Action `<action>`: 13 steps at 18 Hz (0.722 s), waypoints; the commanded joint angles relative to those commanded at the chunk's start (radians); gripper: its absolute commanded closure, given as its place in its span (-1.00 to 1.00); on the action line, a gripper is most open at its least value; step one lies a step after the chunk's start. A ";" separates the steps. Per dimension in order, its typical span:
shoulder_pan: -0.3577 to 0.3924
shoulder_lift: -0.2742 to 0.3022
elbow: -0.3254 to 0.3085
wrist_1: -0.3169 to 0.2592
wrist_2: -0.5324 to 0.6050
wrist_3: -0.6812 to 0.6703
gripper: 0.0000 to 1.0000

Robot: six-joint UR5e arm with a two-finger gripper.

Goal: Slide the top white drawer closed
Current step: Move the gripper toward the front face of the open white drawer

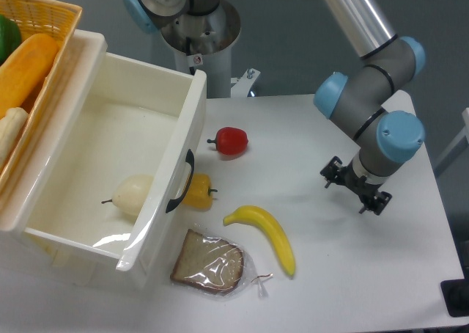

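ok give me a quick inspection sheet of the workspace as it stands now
surface: white table, dry, unmarked.
job's things: glossy cream-white plastic top drawer pulled fully out, black curved handle facing the table; a pale pear lies inside.
clutter: red pepper, yellow pepper against the drawer front, yellow banana, wrapped brown bread slice; woven yellow basket of produce on the left.
grippers: tool hovers above the table's right side, well clear of the drawer, holding nothing; fingers wide open.
cables: nothing seen.
surroundings: grey robot base column behind the drawer.
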 joint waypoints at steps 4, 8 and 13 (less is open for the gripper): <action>-0.055 0.040 -0.031 -0.017 0.000 -0.191 -1.00; -0.127 0.063 -0.031 -0.017 -0.017 -0.376 -0.99; -0.192 0.087 0.003 -0.017 -0.090 -0.541 -0.11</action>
